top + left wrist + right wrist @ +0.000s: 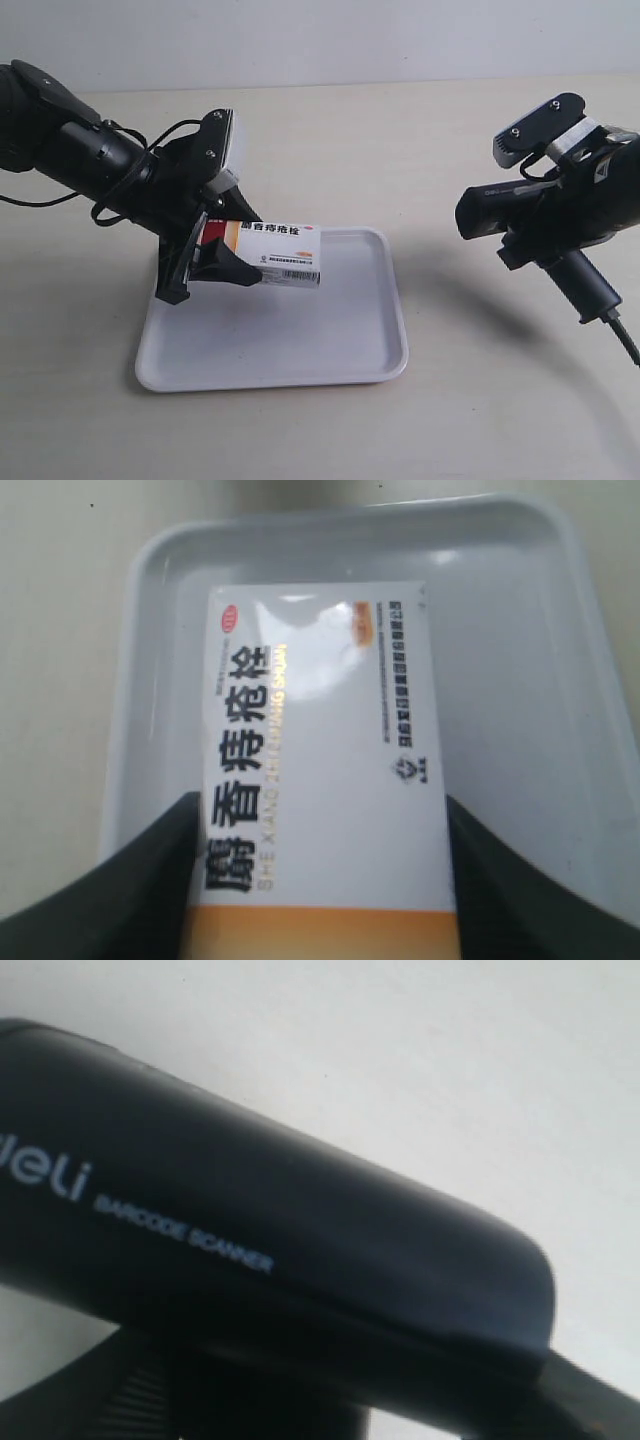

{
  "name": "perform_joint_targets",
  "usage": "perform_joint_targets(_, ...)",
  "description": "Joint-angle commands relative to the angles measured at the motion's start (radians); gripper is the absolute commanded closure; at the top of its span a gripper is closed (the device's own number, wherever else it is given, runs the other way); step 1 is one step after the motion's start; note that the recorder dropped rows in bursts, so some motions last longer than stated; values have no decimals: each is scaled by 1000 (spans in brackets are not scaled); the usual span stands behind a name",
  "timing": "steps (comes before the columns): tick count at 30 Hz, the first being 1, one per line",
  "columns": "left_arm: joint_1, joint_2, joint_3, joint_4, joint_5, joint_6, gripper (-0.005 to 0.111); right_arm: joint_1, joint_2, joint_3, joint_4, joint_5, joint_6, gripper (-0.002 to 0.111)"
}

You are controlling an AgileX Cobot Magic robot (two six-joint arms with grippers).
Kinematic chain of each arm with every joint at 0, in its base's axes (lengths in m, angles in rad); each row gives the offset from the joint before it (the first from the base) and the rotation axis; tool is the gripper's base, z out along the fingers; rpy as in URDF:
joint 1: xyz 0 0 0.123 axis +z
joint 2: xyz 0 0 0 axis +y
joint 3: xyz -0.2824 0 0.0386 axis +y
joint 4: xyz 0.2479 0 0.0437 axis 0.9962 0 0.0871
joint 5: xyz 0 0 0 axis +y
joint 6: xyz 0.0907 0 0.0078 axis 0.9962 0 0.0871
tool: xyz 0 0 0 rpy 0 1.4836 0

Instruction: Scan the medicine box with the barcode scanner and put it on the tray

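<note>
The white medicine box (pixel 275 252) (pixel 320 770), with an orange band at its held end and a barcode on the side facing the exterior camera, hangs over the left part of the white tray (pixel 330 345) (pixel 540 680). My left gripper (pixel 205 262) (pixel 320 880) is shut on it, one black finger on each long side. The black barcode scanner (pixel 520 205) (pixel 280 1250) is held off the table at the exterior view's right, its head pointing toward the box. My right gripper (pixel 560 235) is shut on it; its fingers are mostly hidden behind the scanner body.
The scanner's black cable (pixel 625 345) trails down to the table at the far right. The tray lies on a pale beige tabletop (pixel 400 140), with bare surface between the tray and the right arm.
</note>
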Motion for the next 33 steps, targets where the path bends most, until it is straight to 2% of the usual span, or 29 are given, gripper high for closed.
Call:
perform_joint_targets(1, -2, -6, -8, -24, 4, 2, 107, -2, -17, -3, -62, 22, 0, 108)
perform_joint_targets(11, 0, -62, -12, -36, 30, 2, 107, -2, -20, -3, -191, -3, 98, 108)
perform_joint_targets(22, 73, -73, -12, -65, 151, 2, 107, -2, 15, -3, -197, -82, 130, 108)
perform_joint_targets(33, 104, -73, -12, -81, 174, 2, 107, -2, 63, -3, -189, -130, 132, 108)
